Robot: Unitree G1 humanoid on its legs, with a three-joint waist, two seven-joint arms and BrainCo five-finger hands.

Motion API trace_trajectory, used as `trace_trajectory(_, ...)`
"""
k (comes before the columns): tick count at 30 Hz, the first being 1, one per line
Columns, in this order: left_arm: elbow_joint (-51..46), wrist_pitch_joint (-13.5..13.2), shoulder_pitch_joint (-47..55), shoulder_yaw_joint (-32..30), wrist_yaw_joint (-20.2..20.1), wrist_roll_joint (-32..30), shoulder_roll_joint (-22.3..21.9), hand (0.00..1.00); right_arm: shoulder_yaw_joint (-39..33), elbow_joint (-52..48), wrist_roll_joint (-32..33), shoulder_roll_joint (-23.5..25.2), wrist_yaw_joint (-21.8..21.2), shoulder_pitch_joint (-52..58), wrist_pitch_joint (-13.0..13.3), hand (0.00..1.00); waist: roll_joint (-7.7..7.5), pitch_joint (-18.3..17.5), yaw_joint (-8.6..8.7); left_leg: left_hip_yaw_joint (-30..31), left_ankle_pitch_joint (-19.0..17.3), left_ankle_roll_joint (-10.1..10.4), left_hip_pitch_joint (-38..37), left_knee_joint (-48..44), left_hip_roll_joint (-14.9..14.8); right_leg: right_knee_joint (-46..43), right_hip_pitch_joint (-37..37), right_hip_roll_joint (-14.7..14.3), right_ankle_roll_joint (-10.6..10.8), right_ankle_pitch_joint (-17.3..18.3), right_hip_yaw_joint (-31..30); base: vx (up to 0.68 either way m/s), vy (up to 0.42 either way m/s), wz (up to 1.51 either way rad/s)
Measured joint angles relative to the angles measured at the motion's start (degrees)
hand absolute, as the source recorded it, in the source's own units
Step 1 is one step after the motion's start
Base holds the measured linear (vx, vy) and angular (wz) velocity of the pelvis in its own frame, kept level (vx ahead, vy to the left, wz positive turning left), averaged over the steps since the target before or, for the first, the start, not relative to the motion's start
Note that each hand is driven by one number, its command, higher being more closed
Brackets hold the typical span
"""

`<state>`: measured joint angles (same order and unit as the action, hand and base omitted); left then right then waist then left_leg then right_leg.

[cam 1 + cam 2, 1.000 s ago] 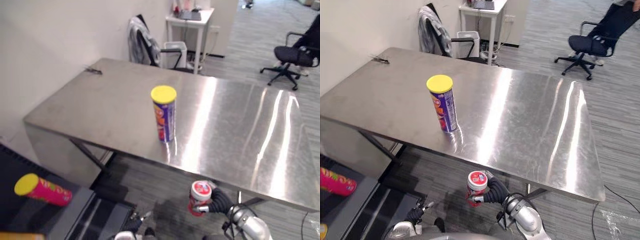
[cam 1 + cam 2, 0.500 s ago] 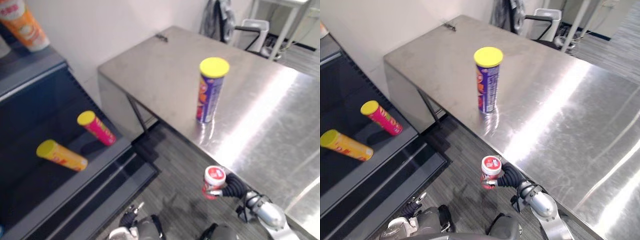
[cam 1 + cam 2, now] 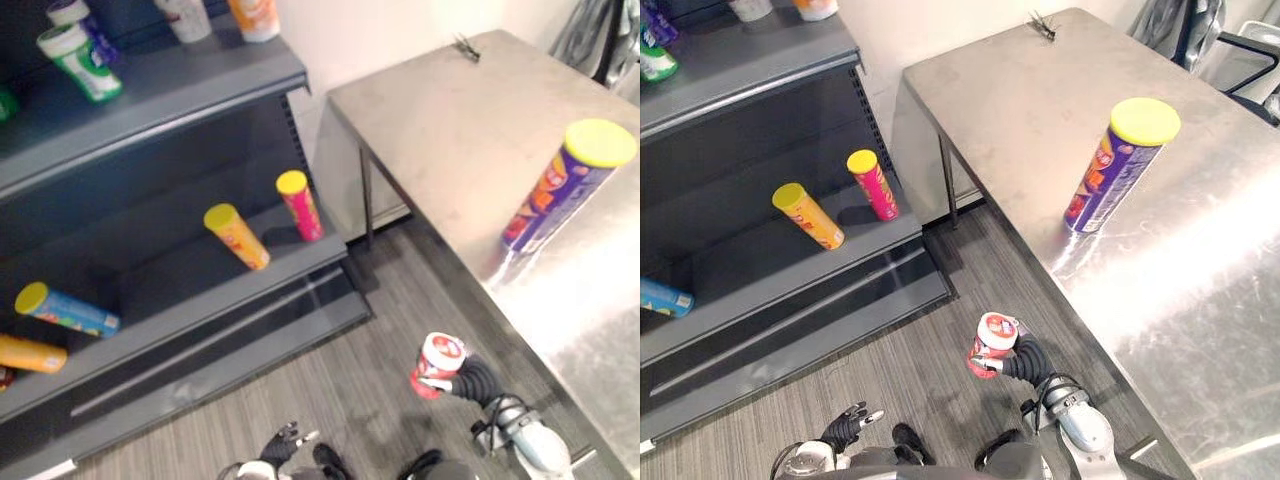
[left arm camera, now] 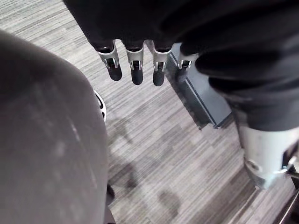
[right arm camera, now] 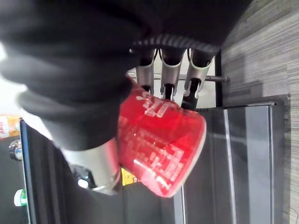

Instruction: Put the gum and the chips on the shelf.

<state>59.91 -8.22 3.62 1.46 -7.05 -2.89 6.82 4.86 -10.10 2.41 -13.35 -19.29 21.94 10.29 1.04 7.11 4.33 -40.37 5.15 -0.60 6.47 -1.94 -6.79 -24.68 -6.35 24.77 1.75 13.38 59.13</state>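
A red gum tub (image 3: 437, 362) with a white lid is off the table, low over the floor, with my right hand (image 3: 478, 378) shut round it; in the right wrist view my fingers (image 5: 168, 74) curl over the tub (image 5: 163, 140). The chips can (image 3: 560, 190), purple with a yellow lid, stands upright on the steel table (image 3: 450, 110) to the right. The dark grey shelf (image 3: 180, 290) stands to the left. My left hand (image 4: 135, 70) hangs low over the carpet with straight fingers and holds nothing.
Several cans stand on the middle shelf: a yellow one (image 3: 237, 236), a pink one (image 3: 300, 205), a blue one (image 3: 68, 309), an orange one (image 3: 30, 353). Bottles (image 3: 80, 62) stand on the top shelf. Grey carpet lies between shelf and table.
The camera has swung left, bringing the shelf into view and pushing the table to the right. The gum tub stays in my right hand.
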Motion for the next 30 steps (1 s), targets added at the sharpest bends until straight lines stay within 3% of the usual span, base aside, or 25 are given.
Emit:
trace_trajectory(3, -0.5, 0.0, 0.0, 0.5, 0.1, 0.4, -0.2, 0.0, -0.5, 1.8, -0.4, 0.5, 1.4, 0.0, -0.2, 1.0, -0.01, 0.9, -0.32, 0.1, -2.2, 2.5, -2.4, 2.8, 1.3, -3.2, -0.6, 1.5, -0.2, 0.1, -1.8, -0.11, 0.115, -0.13)
trace_trajectory(7, -0.8, 0.1, 0.0, 1.0, 0.1, 0.5, 0.0, 0.0, 0.3, 2.7, -1.6, 1.6, 1.9, 1.3, -1.3, 1.0, -0.25, 2.0, -1.34, -1.2, -6.0, 3.0, -4.7, 2.4, 1.9, -2.6, -0.7, 1.7, 0.3, -1.0, -5.7, -0.13, 0.079, -0.38)
trace_trajectory(11, -1.3, 0.1, 0.1, 0.3, 0.4, 0.5, 0.0, 0.0, 2.0, 4.2, -1.9, 2.0, 1.9, 2.3, -2.1, 1.0, 0.19, 2.7, -1.44, -3.0, -5.8, 3.3, -4.5, 4.1, 2.0, 1.7, -2.7, -1.0, 0.8, -4.0, -8.9, -0.15, 0.06, -0.37)
trace_trajectory(16, -1.7, 0.1, 0.3, -0.9, 0.4, 0.6, 0.0, 0.0, 2.4, 4.4, -2.4, 2.1, 1.7, 3.5, -2.5, 1.0, -0.25, 3.1, -1.52, -3.0, -5.8, 3.3, -4.2, 3.1, 2.0, 1.4, -3.2, -0.7, 0.9, -4.0, -9.5, -0.04, 0.012, -0.04)
trace_trajectory(20, -2.5, 0.1, 0.2, -1.7, 0.4, 2.9, 0.0, 0.0, 2.3, 4.6, -2.4, 2.2, 1.7, 3.0, -2.5, 1.0, -0.73, 4.4, -1.85, -2.7, -7.8, 1.6, -2.3, -2.4, 0.5, 0.1, -3.4, 0.1, 0.5, -3.8, -9.4, 0.02, 0.009, 0.05)
trace_trajectory(25, -3.2, 0.9, -0.2, -3.2, 1.8, 9.5, -0.4, 0.0, 2.5, 6.8, -2.6, 2.7, 3.3, 2.4, -2.6, 1.0, -0.62, 5.6, -3.03, -1.5, -14.8, 0.1, 1.6, -15.7, -4.6, -1.5, -2.1, 0.3, 0.0, -3.9, -8.3, 0.05, 0.015, 0.06)
trace_trajectory(27, -3.4, 0.9, -0.1, -4.1, 2.7, 11.4, -0.4, 0.0, 2.5, 6.8, -3.2, 2.8, 4.1, 2.4, -2.5, 1.0, -0.87, 5.8, -3.25, -1.0, -16.7, 0.2, 1.6, -17.9, -5.2, -1.6, -0.6, 0.7, 0.1, -3.9, -7.3, 0.0, 0.056, 0.18)
trace_trajectory(30, -3.5, 1.0, 0.1, -4.4, 3.9, 13.0, -0.1, 0.0, 1.7, 9.1, -4.8, 3.3, 5.8, 2.6, -2.6, 1.0, -1.45, 6.2, -3.05, 1.5, -20.1, -0.5, 2.3, -21.2, -4.6, -4.6, 1.8, 3.5, 1.0, -3.7, -5.4, 0.0, 0.093, 0.47)
